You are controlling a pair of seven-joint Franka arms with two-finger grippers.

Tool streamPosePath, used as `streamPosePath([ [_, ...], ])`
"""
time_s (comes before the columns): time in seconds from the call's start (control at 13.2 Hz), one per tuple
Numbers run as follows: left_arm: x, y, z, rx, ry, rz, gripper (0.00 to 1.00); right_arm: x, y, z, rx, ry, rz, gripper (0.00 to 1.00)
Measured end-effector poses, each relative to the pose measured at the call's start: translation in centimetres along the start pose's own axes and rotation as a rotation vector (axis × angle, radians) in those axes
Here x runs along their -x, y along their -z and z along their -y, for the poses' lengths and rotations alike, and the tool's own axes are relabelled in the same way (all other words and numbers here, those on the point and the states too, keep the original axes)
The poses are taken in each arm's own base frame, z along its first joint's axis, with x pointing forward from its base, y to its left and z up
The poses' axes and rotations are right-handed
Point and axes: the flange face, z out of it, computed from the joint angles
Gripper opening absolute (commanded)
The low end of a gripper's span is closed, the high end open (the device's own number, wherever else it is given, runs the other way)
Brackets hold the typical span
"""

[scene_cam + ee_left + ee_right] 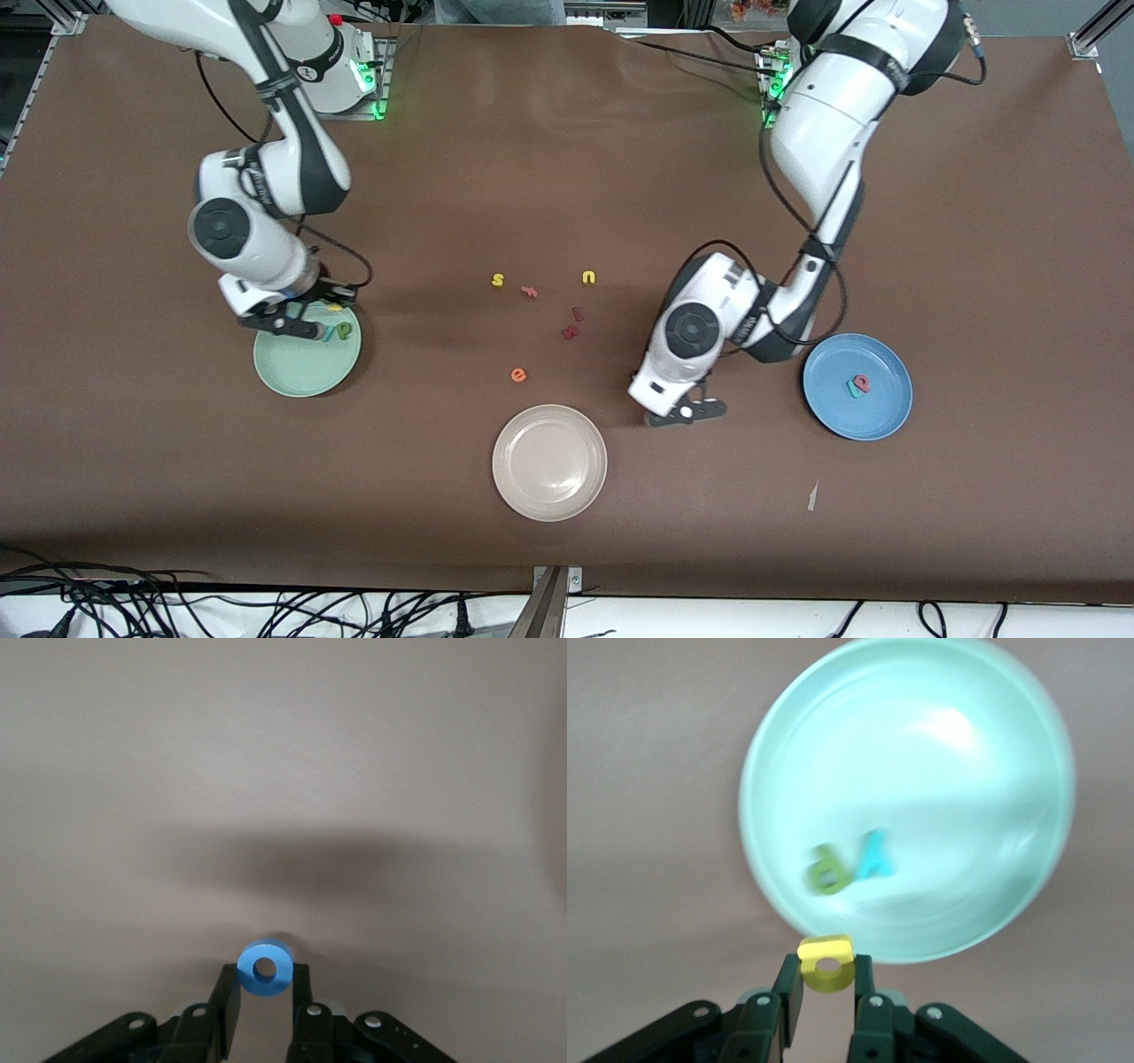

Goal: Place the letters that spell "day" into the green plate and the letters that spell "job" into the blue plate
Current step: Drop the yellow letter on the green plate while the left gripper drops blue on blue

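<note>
Both arms mid-delivery, last letter of each word in hand. Right end effector [826, 979] clamps the yellow "a" [826, 963] over the rim of the green plate [292, 377]; olive "d" [344, 329] and teal "y" [329, 335] already lie in that plate, touching. Left end effector [266, 992] is closed on the blue "o" [265, 968], low over bare table [567, 177] between the beige plate [549, 462] and the blue plate [886, 416]; pink "b" [860, 382] and teal "j" [851, 390] sit in the blue plate. Next, as I judge it: right arm moves inward over the plate's middle and releases; left arm needs to lift, carry toward its own end of the table until over the blue plate, then let go. Small foam pieces could bounce or stick to a pad, so drop low. Leftovers mid-table: yellow "s" [498, 280], yellow "u" [588, 277], orange "e" [518, 375], dark red letters [570, 331]. No brand or label legible; only readable writing is the letters themselves.
</note>
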Motion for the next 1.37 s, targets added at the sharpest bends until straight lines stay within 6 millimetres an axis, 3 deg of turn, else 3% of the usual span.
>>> streamPosePath([
  [0.23, -4.0, 1.6, 8.4, -0.049, -0.013, 0.072, 0.03, -1.4, 0.8, -3.3, 0.0, 0.042, -0.006, 0.7],
  [0.3, -5.1, 2.2, 11.4, -0.051, -0.034, 0.085, 0.03, -1.5, 0.8, -3.7, 0.001, 0.048, -0.005, 0.92],
  [0.38, -6.1, 2.9, 14.7, -0.049, -0.059, 0.093, 0.03, -1.5, 0.8, -3.9, 0.0, 0.057, -0.005, 1.0],
  [0.61, -6.4, 4.0, 23.8, -0.027, -0.106, 0.082, 0.03, -1.9, 1.3, -3.9, -0.002, 0.057, -0.017, 1.0],
  [0.76, -4.3, 2.5, 27.3, 0.015, -0.098, -0.011, 0.07, -2.7, 2.8, -3.8, -0.007, 0.057, -0.047, 1.0],
  [0.84, -2.8, 0.8, 28.5, 0.037, -0.09, -0.06, 0.26, -3.2, 3.8, -3.7, -0.009, 0.057, -0.055, 1.0],
  [0.91, -1.4, -1.2, 29.4, 0.054, -0.085, -0.083, 0.9, -3.7, 5.1, -3.6, -0.009, 0.056, -0.057, 1.0],
  [0.99, -0.2, -2.8, 29.8, 0.062, -0.083, -0.083, 1.0, -4.3, 6.9, -3.5, -0.008, 0.056, -0.054, 1.0],
  [1.14, 0.1, -3.3, 30.4, 0.056, -0.076, -0.064, 1.0, -5.2, 11.8, -3.4, -0.009, 0.054, -0.051, 1.0],
  [1.37, -2.3, 1.4, 32.1, -0.003, -0.057, 0.044, 1.0, -4.7, 19.8, -3.4, -0.051, 0.046, -0.034, 1.0],
])
